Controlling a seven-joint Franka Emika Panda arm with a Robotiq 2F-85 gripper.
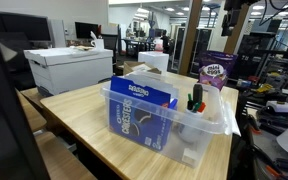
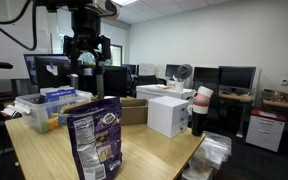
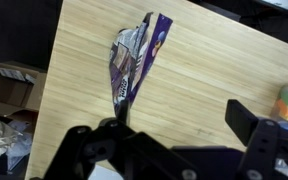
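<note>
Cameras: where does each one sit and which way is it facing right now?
Exterior view: low at the edge of the table, facing across the clear bin to the purple bag; of the robot, at most a dark shape at the top edge.
Exterior view: roughly opposite, purple bag nearest, facing the gripper hanging open above the table.
Wrist view: straight down on the purple bag; fingers at the bottom edge.
Shared: all three show the purple bag; both exterior views show the clear bin and white box.

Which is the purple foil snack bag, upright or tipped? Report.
Upright: the purple foil snack bag stands on its base on the wooden table.
</note>
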